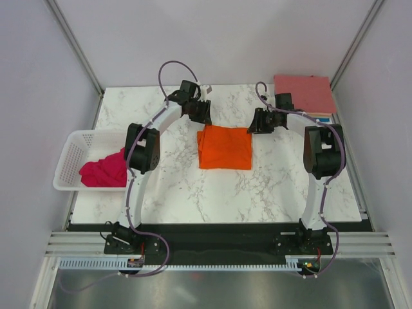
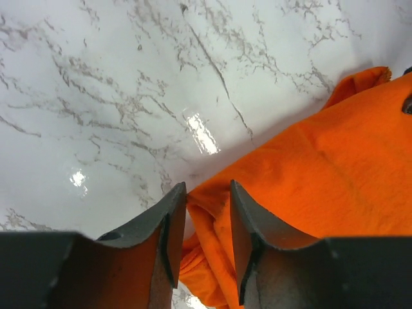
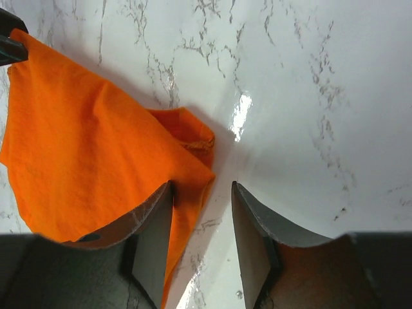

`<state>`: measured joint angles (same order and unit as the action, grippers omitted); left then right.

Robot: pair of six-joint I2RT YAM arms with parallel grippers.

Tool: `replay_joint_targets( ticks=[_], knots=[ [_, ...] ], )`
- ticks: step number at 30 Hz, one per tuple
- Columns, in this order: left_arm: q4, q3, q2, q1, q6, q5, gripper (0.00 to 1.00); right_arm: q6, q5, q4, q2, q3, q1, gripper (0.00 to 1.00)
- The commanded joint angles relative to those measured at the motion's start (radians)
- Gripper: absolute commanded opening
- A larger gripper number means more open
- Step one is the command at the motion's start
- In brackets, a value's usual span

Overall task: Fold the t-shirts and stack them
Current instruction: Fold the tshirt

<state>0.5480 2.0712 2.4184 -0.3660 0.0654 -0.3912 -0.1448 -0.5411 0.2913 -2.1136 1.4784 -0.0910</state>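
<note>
Basket: we see a white lattice basket (image 1: 71, 151) hanging over the left edge of the table (image 1: 193, 193). It is well apart from the left gripper (image 2: 208, 190), out past that arm's elbow.
Basket contents: one magenta-pink t-shirt (image 1: 103, 172), crumpled in a heap at the end nearer the arm bases and bulging against the side that faces the arm.
Left gripper: its fingers are spread with a clear gap. The orange cloth's edge lies below that gap and runs under the right-hand finger. We cannot tell whether the tips touch the cloth.
Right gripper (image 3: 201, 190): its fingers are also spread. The shirt's corner runs under the left-hand finger, and mostly bare marble shows in the gap.
Orange t-shirt (image 1: 224, 148): it is folded into a rough rectangle and lies flat on the marble between the two grippers, one far corner at each. A small tuck of cloth pokes out at the corner by the right gripper.
Folded pile: a salmon-pink t-shirt (image 1: 304, 92) lies neatly squared at the table's far right corner, beyond the right gripper and apart from it. A blue sliver (image 1: 324, 118) shows under its near edge.
</note>
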Motion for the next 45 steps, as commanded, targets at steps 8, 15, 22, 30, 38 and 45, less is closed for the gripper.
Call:
replay_joint_targets(
  ticks=[8, 15, 22, 30, 38, 45],
  knots=[
    [0.004, 0.067, -0.01, 0.002, -0.032, -0.11, 0.02, -0.002, -0.129, -0.124, -0.057, 0.085, 0.01, 0.21],
    [0.007, -0.012, -0.113, 0.001, 0.024, -0.061, 0.02, -0.035, -0.14, -0.178, 0.049, 0.016, 0.01, 0.0],
    [-0.011, -0.146, -0.283, 0.002, 0.155, 0.038, 0.02, -0.136, -0.206, -0.309, 0.103, -0.061, 0.0, 0.0],
    [-0.092, -0.327, -0.345, 0.038, 0.286, 0.169, 0.02, -0.289, -0.24, -0.487, 0.017, -0.027, -0.029, 0.0],
    [-0.157, -0.362, -0.272, 0.084, 0.327, 0.155, 0.02, -0.466, -0.293, -0.675, -0.189, 0.112, -0.056, 0.0],
    [-0.157, -0.355, -0.278, 0.085, 0.336, 0.103, 0.02, -0.377, -0.116, -0.384, -0.197, 0.253, -0.058, 0.34]
  ],
)
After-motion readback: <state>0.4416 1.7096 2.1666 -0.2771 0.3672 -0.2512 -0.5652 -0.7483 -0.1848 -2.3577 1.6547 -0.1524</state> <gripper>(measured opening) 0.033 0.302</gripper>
